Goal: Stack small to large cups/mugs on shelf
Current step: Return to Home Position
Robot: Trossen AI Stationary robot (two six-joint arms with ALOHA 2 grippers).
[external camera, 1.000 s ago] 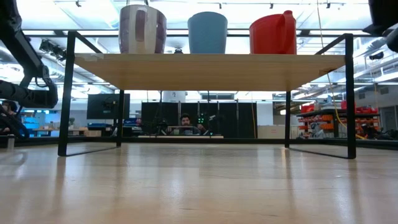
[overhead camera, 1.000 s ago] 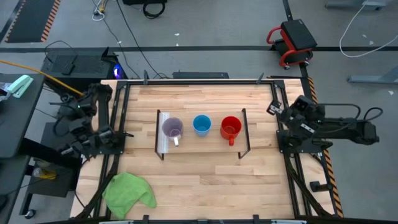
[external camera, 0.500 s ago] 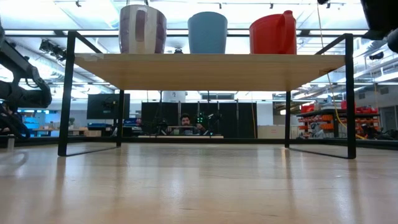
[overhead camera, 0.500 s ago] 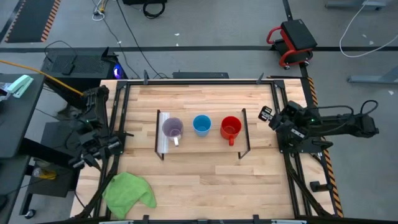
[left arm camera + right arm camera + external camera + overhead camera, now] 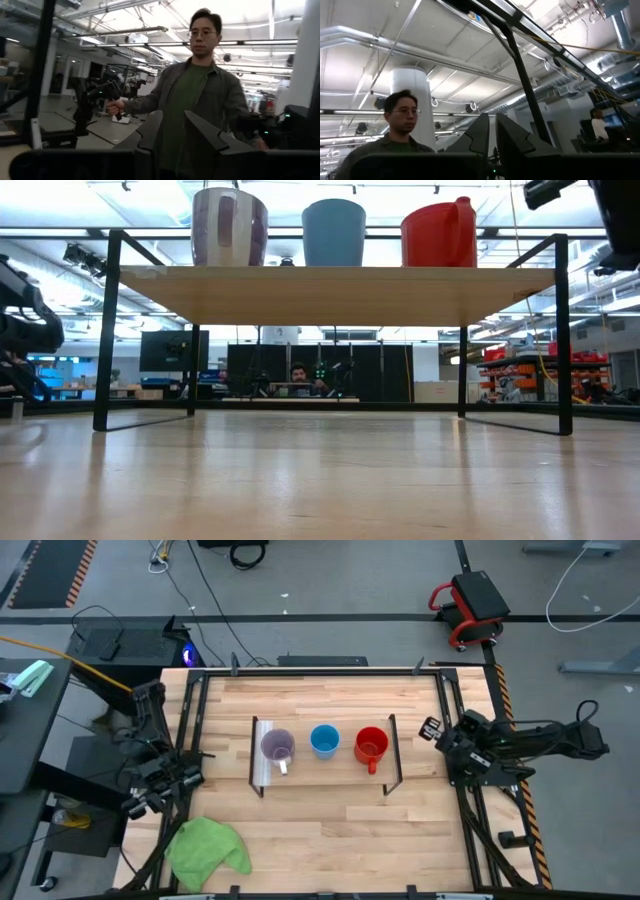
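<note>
Three cups stand in a row on the shelf (image 5: 330, 775), a light-wood board on black end frames. They are a pale purple mug (image 5: 277, 747), a blue cup (image 5: 324, 740) and a red mug (image 5: 371, 744). In the low view the purple mug (image 5: 229, 226), the blue cup (image 5: 334, 232) and the red mug (image 5: 439, 235) stand on their bases on the board. My left gripper (image 5: 137, 803) is off the table's left edge, slightly open and empty. My right gripper (image 5: 432, 728) is by the right edge, shut and empty. Both point out into the room.
A green cloth (image 5: 207, 850) lies at the table's near left corner. A person (image 5: 197, 95) stands beyond the table and also shows in the right wrist view (image 5: 402, 130). Black frame rails (image 5: 190, 755) run along both side edges of the table.
My left arm has drawn back along the table's left edge toward the near side and sunk lower. My right arm has sunk a little lower, its gripper shifting slightly toward the near side. The three cups have stayed put on the shelf.
</note>
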